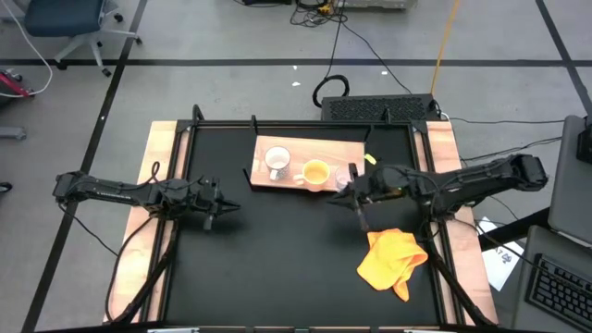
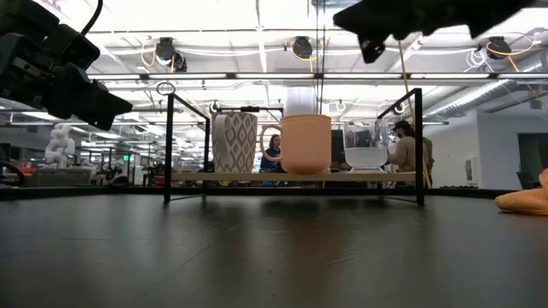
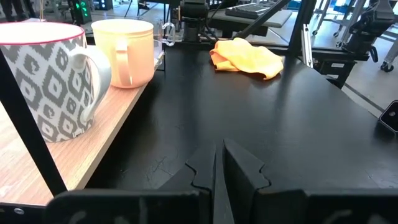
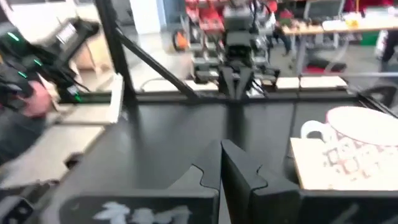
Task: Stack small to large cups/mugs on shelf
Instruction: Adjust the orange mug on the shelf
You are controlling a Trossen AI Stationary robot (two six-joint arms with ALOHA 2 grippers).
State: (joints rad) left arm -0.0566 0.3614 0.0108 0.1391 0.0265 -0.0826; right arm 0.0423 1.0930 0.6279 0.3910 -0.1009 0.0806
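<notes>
A white patterned mug (image 1: 277,164), an orange-yellow mug (image 1: 314,172) and a clear glass cup (image 1: 348,176) stand side by side on their bases on the light-wood shelf (image 1: 291,146), which lies at the table's far middle. In the low view the white mug (image 2: 234,144), the orange-yellow mug (image 2: 304,144) and the glass cup (image 2: 366,147) stand upright in a row. My right gripper (image 1: 344,192) is shut and empty, raised above the table just near of the glass cup. My left gripper (image 3: 217,168) is shut and empty, left of the shelf.
A crumpled yellow cloth (image 1: 393,259) lies on the black tabletop at the near right. Black frame bars (image 1: 305,123) run along the table's far edge and sides. People show in the room beyond the table.
</notes>
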